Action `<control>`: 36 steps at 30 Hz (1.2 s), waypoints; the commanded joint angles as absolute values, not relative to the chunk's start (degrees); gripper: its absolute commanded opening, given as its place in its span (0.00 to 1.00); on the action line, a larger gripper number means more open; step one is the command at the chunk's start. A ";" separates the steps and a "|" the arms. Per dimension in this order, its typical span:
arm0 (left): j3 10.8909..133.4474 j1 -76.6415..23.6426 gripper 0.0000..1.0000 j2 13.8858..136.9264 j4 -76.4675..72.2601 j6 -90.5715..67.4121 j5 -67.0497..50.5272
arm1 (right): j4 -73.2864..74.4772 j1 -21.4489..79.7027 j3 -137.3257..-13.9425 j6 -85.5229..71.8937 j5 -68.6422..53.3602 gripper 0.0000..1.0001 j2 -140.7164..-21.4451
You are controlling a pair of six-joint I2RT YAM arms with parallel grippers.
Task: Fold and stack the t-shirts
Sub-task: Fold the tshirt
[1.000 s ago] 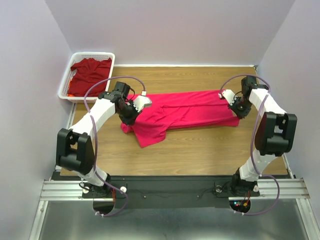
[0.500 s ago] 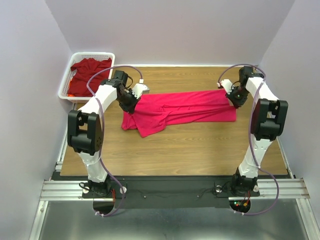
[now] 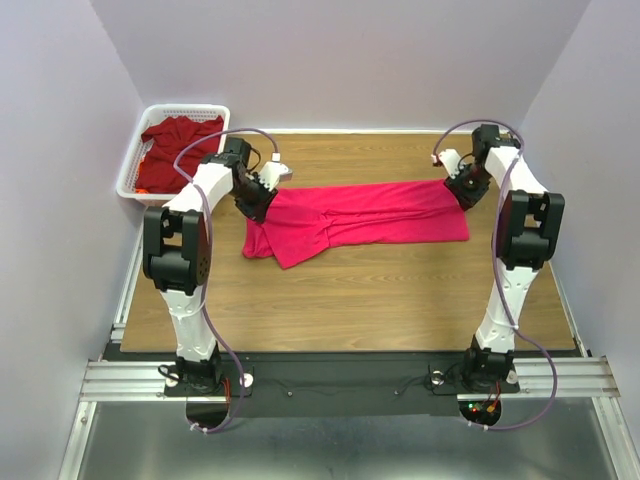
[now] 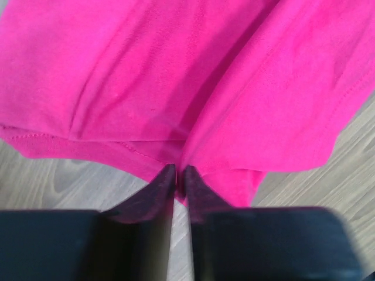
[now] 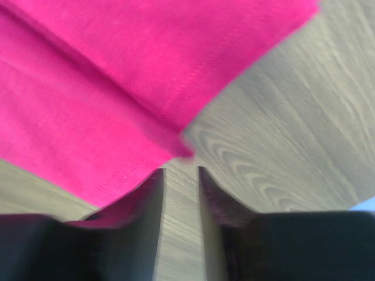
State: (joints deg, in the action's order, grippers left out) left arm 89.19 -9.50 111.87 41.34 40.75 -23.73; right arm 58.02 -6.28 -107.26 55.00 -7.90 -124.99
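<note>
The bright pinkish-red t-shirt [image 3: 360, 215] lies across the table's far half as a long folded band, with a loose flap at its left end. My left gripper [image 3: 262, 200] is at its far left edge, slightly open at the hem of the shirt [image 4: 176, 70]; cloth lies loose between the tips [image 4: 179, 172]. My right gripper [image 3: 458, 190] is at the shirt's far right corner. Its jaws [image 5: 180, 172] stand slightly apart with bare wood between them, and the shirt's corner [image 5: 117, 88] lies just beyond the tips. The maroon-red t-shirt [image 3: 180, 140] is crumpled in the basket.
A white mesh basket [image 3: 128, 172] sits at the table's far left corner. Bare wooden table [image 3: 380, 300] stretches from the shirt to the near edge. Lilac walls close in both sides and the back.
Both arms have reached further toward the back wall, and the pinkish-red shirt has been drawn back with them into a narrower band. The left flap has shrunk.
</note>
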 commanded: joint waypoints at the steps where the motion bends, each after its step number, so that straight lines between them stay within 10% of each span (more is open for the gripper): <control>1: 91.85 -8.18 0.51 109.70 40.69 38.94 -24.52 | 58.27 -6.94 -110.48 49.76 -8.00 0.42 -123.76; 36: 63.11 -2.72 0.60 92.90 34.36 39.02 -32.43 | 61.26 -15.64 -98.79 27.86 -25.22 0.43 -123.57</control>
State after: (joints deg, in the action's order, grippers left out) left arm 63.24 -1.89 93.03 34.70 38.92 -30.24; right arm 62.96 -15.66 -97.41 30.04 -23.51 -122.52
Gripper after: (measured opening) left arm 0.597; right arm 0.441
